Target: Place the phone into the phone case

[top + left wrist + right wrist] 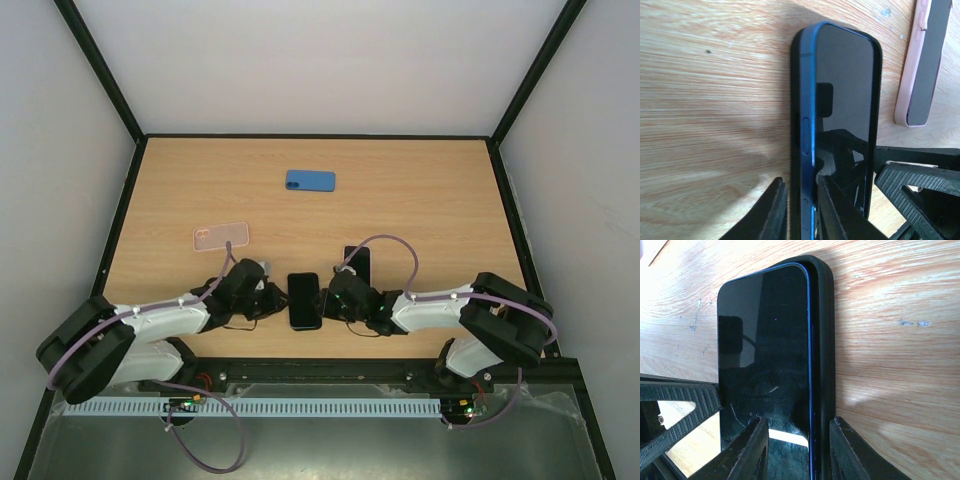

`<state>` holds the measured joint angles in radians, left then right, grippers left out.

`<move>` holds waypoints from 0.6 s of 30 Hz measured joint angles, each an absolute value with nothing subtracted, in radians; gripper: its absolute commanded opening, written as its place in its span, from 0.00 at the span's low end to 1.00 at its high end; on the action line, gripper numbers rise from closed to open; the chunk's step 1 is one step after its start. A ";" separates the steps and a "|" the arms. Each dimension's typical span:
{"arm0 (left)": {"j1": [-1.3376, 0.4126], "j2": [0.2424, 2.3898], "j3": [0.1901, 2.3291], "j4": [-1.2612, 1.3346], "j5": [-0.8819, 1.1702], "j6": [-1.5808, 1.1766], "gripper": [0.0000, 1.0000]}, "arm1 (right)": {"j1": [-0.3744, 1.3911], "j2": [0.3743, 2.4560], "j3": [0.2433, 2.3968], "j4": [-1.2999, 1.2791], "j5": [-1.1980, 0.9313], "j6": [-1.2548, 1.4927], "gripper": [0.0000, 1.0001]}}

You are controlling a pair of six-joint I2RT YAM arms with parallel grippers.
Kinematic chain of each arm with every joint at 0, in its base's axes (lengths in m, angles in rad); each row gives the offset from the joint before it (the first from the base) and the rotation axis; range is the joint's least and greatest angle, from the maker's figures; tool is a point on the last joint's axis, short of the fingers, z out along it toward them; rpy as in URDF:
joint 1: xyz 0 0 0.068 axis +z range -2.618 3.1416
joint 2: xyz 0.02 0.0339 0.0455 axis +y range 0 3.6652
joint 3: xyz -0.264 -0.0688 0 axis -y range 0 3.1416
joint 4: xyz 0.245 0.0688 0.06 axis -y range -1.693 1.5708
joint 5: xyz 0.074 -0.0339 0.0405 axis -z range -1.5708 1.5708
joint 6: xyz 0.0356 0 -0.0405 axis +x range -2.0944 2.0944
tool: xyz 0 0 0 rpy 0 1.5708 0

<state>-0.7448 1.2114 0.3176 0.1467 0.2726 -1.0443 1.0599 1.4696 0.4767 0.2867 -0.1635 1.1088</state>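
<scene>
A dark phone (pixel 305 300) with a blue frame lies screen up partly in a black case near the front middle of the table. In the left wrist view the phone's blue side edge stands up out of the case (pixel 795 100), and my left gripper (pixel 802 215) straddles that edge closely, one finger beside the case and one on the screen. In the right wrist view my right gripper (pixel 797 450) straddles the other edge of the phone (pixel 762 330) and case (pixel 826 340), with its jaws wider apart. In the top view the left gripper (pixel 272 297) and the right gripper (pixel 335 296) flank the phone.
A second phone in a pink case (pixel 358 262) lies just behind the right gripper and also shows in the left wrist view (pixel 920 65). A clear pinkish case (pixel 220 237) lies at the left. A blue phone or case (pixel 310 180) lies at the back middle.
</scene>
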 measured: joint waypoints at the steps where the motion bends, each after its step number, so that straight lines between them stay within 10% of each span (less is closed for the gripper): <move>1: -0.751 1.218 0.318 0.161 0.273 -1.047 0.16 | 1.060 1.470 0.475 0.294 -0.165 1.111 0.34; 13: -0.816 1.300 0.321 0.281 0.237 -1.101 0.10 | 1.053 1.485 0.455 0.325 -0.167 1.127 0.33; 18: -0.836 1.307 0.336 0.268 0.200 -1.111 0.23 | 1.052 1.485 0.455 0.323 -0.147 1.123 0.33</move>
